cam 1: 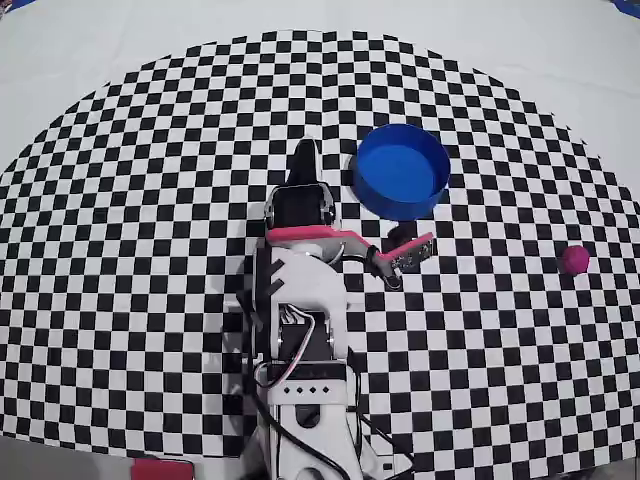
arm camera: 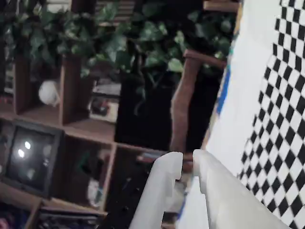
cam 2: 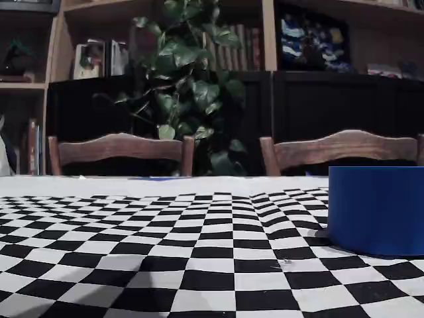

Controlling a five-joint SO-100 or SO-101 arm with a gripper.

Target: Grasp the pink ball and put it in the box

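Note:
The pink ball [cam 1: 574, 260] lies on the checkered cloth at the far right of the overhead view, well away from the arm. The box is a round blue tub [cam 1: 400, 172], empty, just right of the arm; it also shows at the right of the fixed view [cam 2: 377, 209]. My gripper [cam 1: 305, 152] is raised and points toward the far side of the table, left of the tub. In the wrist view its white fingers [arm camera: 188, 160] stand almost together with nothing between them. The ball does not show in the wrist or fixed views.
The checkered cloth [cam 1: 150, 200] covers most of the table. A pink piece [cam 1: 160, 470] lies at the near edge, left of the arm base. Two chairs [cam 2: 122, 149], a plant and shelves stand beyond the table's far edge.

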